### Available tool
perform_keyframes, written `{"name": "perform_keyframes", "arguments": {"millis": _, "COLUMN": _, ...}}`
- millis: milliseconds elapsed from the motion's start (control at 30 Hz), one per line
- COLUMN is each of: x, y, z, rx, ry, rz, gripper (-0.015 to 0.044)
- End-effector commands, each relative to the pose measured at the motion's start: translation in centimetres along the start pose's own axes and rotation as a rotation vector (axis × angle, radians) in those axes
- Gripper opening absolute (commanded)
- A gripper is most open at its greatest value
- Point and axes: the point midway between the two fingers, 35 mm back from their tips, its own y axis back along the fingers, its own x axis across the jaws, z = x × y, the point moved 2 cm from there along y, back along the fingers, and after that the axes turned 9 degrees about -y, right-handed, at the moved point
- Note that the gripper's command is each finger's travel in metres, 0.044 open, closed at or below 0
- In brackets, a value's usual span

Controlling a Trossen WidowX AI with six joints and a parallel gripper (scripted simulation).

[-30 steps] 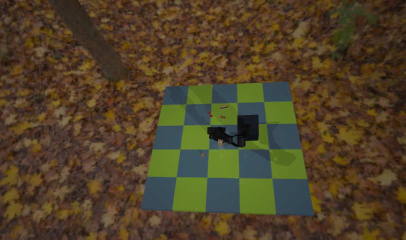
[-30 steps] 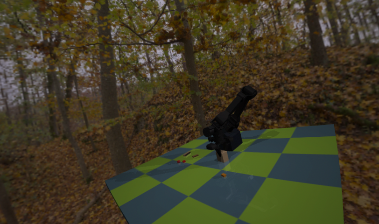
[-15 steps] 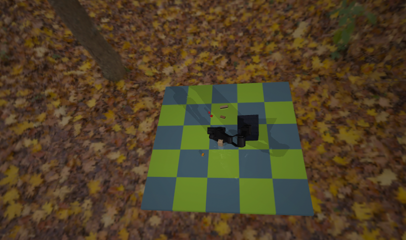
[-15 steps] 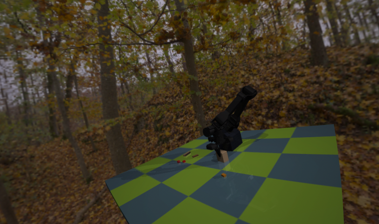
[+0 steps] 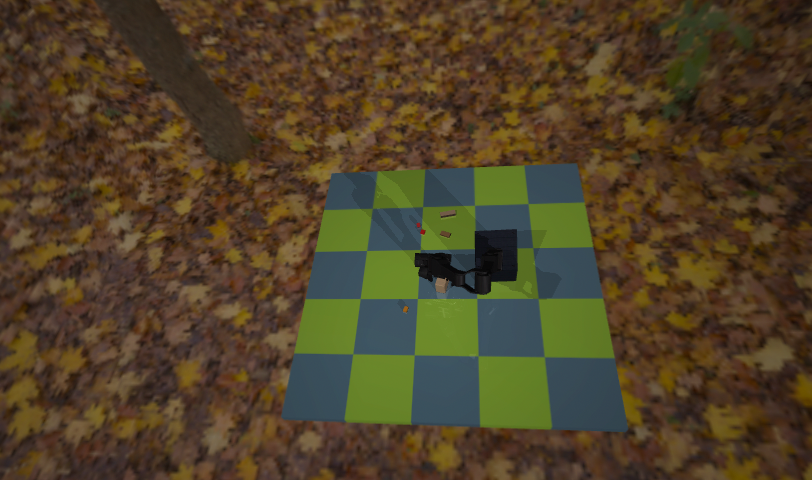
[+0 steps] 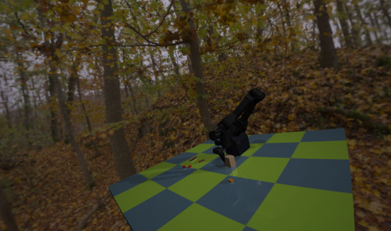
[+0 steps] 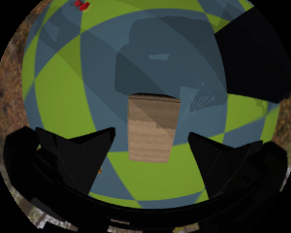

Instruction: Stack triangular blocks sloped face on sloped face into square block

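On the checkered table [image 5: 446, 389] [image 6: 315, 174] [image 7: 58, 104], seen from the top, a tan block [image 5: 441, 285] [image 6: 229, 160] [image 7: 152, 128] sits just beside the black gripper [image 5: 424, 270] [image 6: 222, 156] [image 7: 151, 133]. From the side, the block stands near an orange bit [image 5: 405, 309] [image 6: 230, 180] (a tiny one). Up close, the fingers are let go and wide apart, one each side of the block, with gaps between.

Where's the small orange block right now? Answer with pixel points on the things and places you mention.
In the top view, the small orange block [image 5: 405, 309] [image 6: 230, 180] lies on a blue square, below and left of the tan wooden block [image 5: 441, 285] [image 6: 229, 160] [image 7: 151, 128].
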Motion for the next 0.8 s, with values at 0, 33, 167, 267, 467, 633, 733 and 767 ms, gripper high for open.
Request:
{"name": "perform_keyframes", "arguments": {"millis": 0, "x": 0.8, "y": 2.4, "z": 0.0, "rx": -0.007, "ry": 0.008, "rz": 0.019, "gripper": 0.044}}
{"name": "perform_keyframes", "arguments": {"millis": 33, "x": 0.9, "y": 3.8, "z": 0.0, "rx": -0.01, "ry": 0.007, "rz": 0.02, "gripper": 0.044}}
{"name": "perform_keyframes", "arguments": {"millis": 167, "x": 0.4, "y": 9.6, "z": 0.0, "rx": -0.004, "ry": 0.008, "rz": 0.014, "gripper": 0.044}}
{"name": "perform_keyframes", "arguments": {"millis": 267, "x": 0.1, "y": 10.6, "z": -0.1, "rx": 0.0, "ry": 0.008, "rz": 0.012, "gripper": 0.044}}
{"name": "perform_keyframes", "arguments": {"millis": 467, "x": 0.4, "y": 10.1, "z": 0.0, "rx": 0.003, "ry": 0.0, "rz": 0.025, "gripper": 0.044}}
{"name": "perform_keyframes", "arguments": {"millis": 633, "x": 0.4, "y": 10.1, "z": 0.0, "rx": 0.003, "ry": 0.0, "rz": 0.025, "gripper": 0.044}}
{"name": "perform_keyframes", "arguments": {"millis": 733, "x": 0.4, "y": 10.1, "z": 0.0, "rx": 0.003, "ry": 0.0, "rz": 0.025, "gripper": 0.044}}
{"name": "perform_keyframes", "arguments": {"millis": 767, "x": 0.4, "y": 10.1, "z": 0.0, "rx": 0.003, "ry": 0.0, "rz": 0.025, "gripper": 0.044}}
